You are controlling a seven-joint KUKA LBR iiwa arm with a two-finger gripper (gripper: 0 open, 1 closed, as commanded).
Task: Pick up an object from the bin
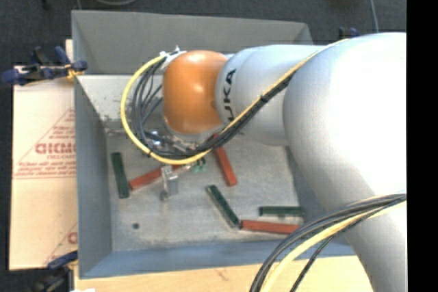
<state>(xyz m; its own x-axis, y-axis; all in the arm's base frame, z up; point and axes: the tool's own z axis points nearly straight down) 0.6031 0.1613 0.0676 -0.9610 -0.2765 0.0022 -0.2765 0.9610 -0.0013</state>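
Red stick [145, 180] sits at your hand's [166, 189] nine o'clock. You're likely on approach; whether the hand is open or closed, you can't tell. Centre first.

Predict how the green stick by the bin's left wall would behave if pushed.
The green stick looks straight, so it is probably stiff. Thin and small, it is likely light. Lying flat, it should slide rather than tip.
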